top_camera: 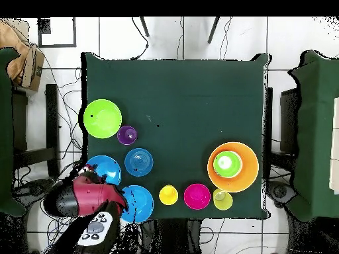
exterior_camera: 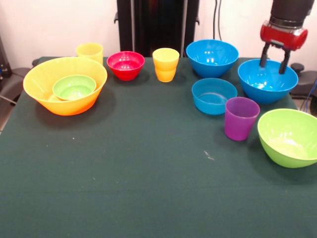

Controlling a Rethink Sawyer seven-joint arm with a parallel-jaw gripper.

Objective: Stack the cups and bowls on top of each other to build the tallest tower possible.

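Front view: gripper at upper right of frame, fingers spread and empty, hanging right over the far rim of a large blue bowl. Tips look level with or just above the rim; can't tell if there's contact. Both fingers seem inside the rim line; my read is a rim pinch on this bowl is next.

Key relation: the tower sits at mid left of frame, an orange-yellow bowl with a small green bowl nested in it. That's well apart from the gripper, across the whole row, so the carry runs leftward through the frame.

In the lane: second large blue bowl, shallow blue bowl, yellow cup, red bowl, another yellow cup just behind the tower. Purple cup and lime green bowl lie at lower right, near the targeted bowl.

Surface: dark green cloth on the table, flat, lower half of frame free. Overhead view shows white tiled floor around the table, with chairs alongside.
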